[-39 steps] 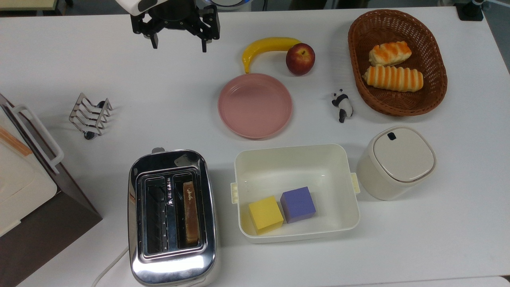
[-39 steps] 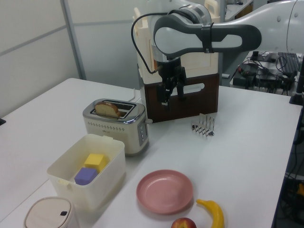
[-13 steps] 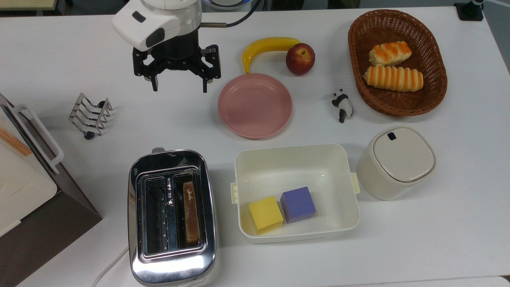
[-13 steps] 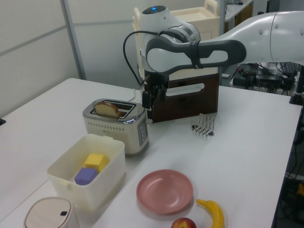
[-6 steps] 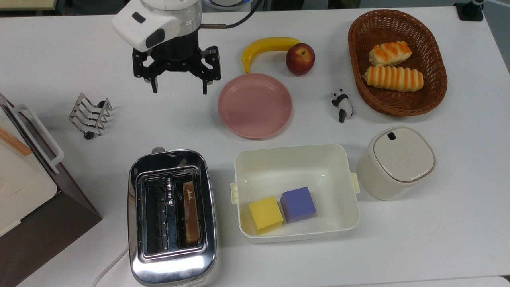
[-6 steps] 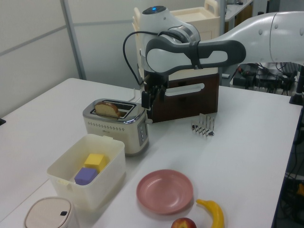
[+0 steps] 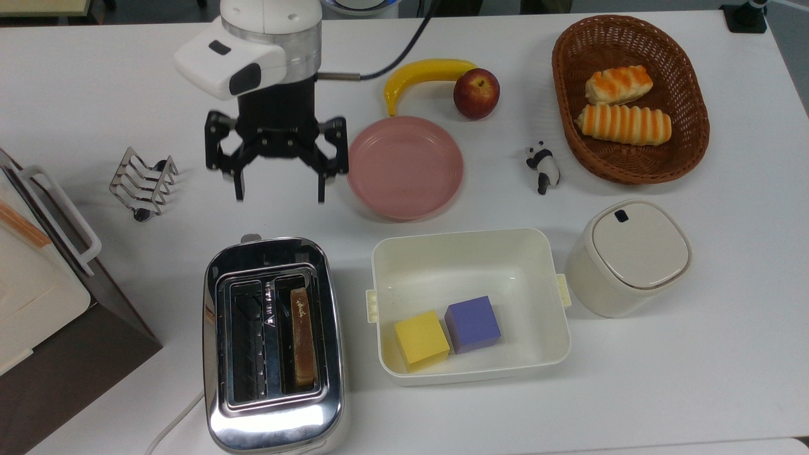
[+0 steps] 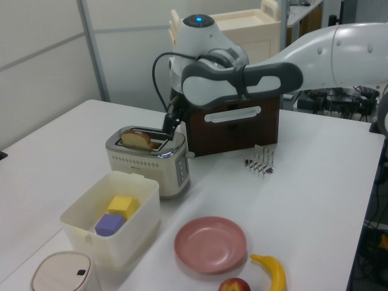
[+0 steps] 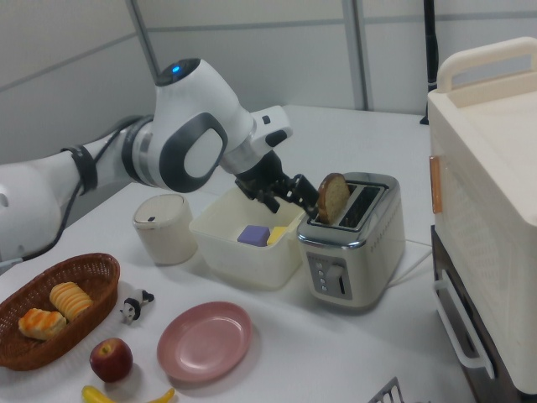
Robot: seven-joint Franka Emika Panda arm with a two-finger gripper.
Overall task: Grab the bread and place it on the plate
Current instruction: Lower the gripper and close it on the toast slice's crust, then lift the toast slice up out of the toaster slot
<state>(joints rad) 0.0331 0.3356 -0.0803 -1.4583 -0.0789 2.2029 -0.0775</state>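
Observation:
The bread [image 7: 302, 338] stands on edge in the right-hand slot of the chrome toaster [image 7: 272, 417]. Its rounded brown top sticks out of the toaster in the left view [image 8: 136, 139] and the right view [image 9: 333, 198]. The pink plate [image 7: 404, 167] lies bare on the white table beyond the toaster, also seen as the plate [image 8: 210, 244] and the plate [image 9: 205, 341]. My gripper [image 7: 280, 189] hangs open, pointing down, between the plate's left rim and the toaster's far end. It holds nothing. In the right view the gripper [image 9: 288, 196] is just beside the bread's top.
A white tub [image 7: 468, 234] with a yellow and a purple cube sits right of the toaster. A wire toast rack [image 7: 142, 183], banana [image 7: 423, 72], apple [image 7: 476, 93], panda figure [image 7: 542, 166], roll basket [image 7: 629, 98] and lidded canister [image 7: 626, 256] stand around. A brown-and-cream box [image 7: 38, 297] fills the top view's left edge.
The gripper has travelled from the table's far edge toward the toaster, staying open. In the left view it went from in front of the brown box to just above the toaster.

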